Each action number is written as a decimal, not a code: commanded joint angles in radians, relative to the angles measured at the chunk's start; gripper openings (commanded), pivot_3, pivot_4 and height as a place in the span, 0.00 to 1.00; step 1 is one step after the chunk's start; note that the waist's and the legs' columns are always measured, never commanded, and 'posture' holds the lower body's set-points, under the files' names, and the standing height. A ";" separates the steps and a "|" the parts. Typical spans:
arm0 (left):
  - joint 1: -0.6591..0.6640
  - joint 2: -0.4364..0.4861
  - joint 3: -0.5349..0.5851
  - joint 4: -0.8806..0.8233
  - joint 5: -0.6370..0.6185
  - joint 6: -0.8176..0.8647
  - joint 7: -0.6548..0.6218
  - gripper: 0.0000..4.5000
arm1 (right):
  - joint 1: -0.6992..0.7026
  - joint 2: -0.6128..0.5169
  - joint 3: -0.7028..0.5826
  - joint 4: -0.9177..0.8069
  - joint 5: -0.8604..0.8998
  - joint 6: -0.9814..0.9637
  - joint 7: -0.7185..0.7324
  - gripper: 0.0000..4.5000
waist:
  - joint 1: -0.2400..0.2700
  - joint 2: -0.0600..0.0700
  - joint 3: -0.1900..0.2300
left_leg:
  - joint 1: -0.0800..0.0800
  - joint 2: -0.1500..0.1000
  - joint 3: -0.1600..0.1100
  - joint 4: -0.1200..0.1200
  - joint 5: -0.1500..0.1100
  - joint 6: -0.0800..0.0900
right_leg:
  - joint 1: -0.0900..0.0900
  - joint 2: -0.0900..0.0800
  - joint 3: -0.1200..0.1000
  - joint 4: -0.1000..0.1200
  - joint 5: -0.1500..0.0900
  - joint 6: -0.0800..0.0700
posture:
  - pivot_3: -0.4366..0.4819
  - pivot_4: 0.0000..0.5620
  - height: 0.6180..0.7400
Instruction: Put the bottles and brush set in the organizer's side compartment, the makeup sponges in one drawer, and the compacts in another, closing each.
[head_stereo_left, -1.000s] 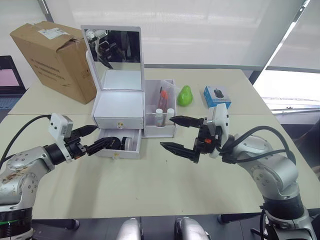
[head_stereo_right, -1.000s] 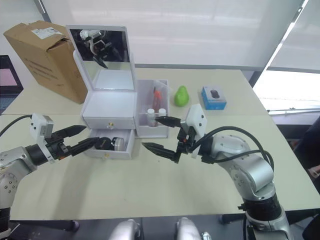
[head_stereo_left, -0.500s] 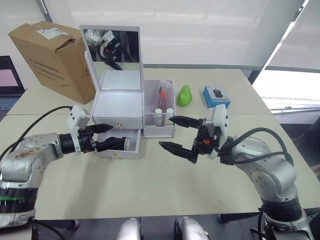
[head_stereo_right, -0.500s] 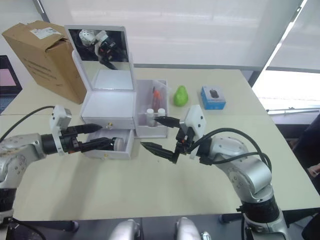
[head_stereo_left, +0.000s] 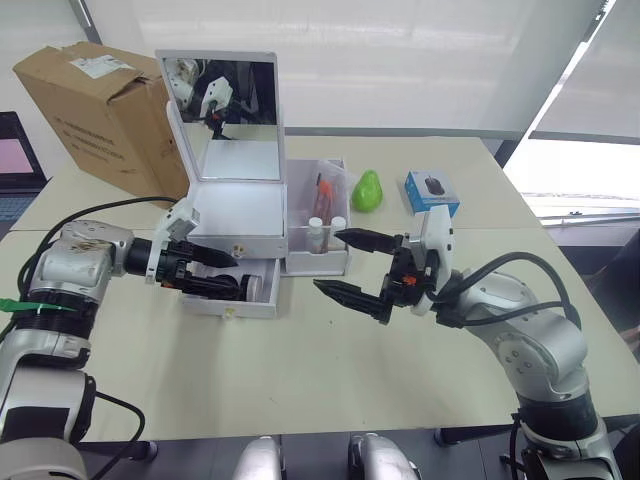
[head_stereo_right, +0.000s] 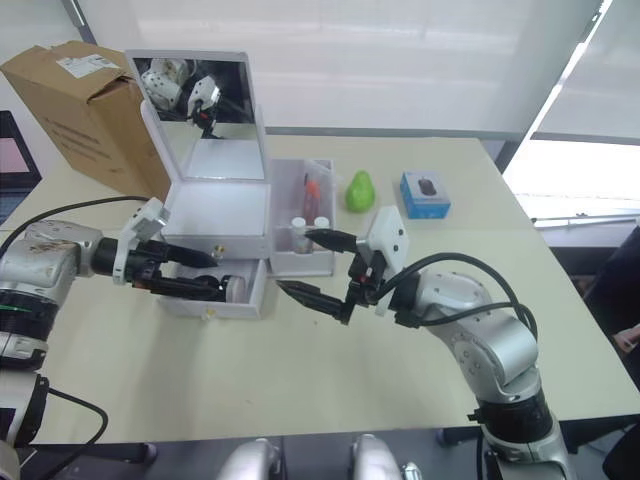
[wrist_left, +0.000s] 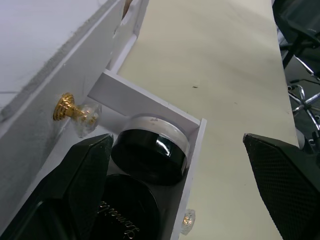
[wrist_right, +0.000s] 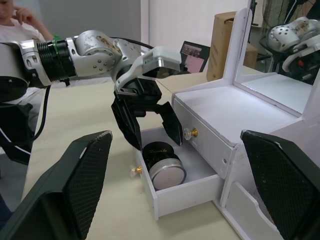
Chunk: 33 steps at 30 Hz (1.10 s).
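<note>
Two glossy black compacts (wrist_right: 162, 167) sit in the pulled-out lower drawer (head_stereo_left: 232, 296) of the organizer (head_stereo_left: 240, 215). Left gripper (head_stereo_left: 212, 272) over them, jaws apart; right gripper (head_stereo_left: 355, 268) right of it, jaws apart. Likely rigid, light, slick: best pinched across the rim.

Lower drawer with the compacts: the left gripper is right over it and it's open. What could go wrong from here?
1. The left gripper has its open fingers straddling the compacts inside the lower drawer; pushing the drawer shut now could trap a finger against the upper drawer.
2. Its inner finger sits close to the upper drawer's gold knob and could snag it.
3. The compacts stand nearly as tall as the drawer wall, so they might catch on closing.
</note>
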 joint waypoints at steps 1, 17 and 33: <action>-0.021 -0.034 -0.004 0.015 0.042 -0.048 0.016 0.99 | 0.005 0.000 -0.022 -0.041 0.018 -0.006 -0.013 1.00 | 0.000 0.000 0.000 | 0.000 0.000 0.000 0.000 0.000 0.000 | 0.000 0.000 0.000 0.000 0.000 0.000 | 0.48 0.27 1.00; -0.067 -0.117 -0.011 0.214 0.175 -0.148 0.034 0.99 | 0.002 -0.007 -0.032 -0.058 0.038 0.003 -0.037 1.00 | 0.000 -0.001 -0.001 | 0.000 0.000 -0.006 0.001 0.003 0.005 | 0.000 0.006 0.004 0.001 0.000 0.000 | 0.48 0.27 1.00; -0.088 -0.156 0.030 0.222 0.153 -0.126 -0.004 0.69 | 0.014 -0.016 -0.030 -0.063 0.030 -0.001 -0.048 1.00 | -0.001 -0.001 -0.001 | -0.001 0.000 -0.007 0.001 0.003 0.005 | 0.000 0.007 0.005 0.001 0.002 0.003 | 0.48 0.27 1.00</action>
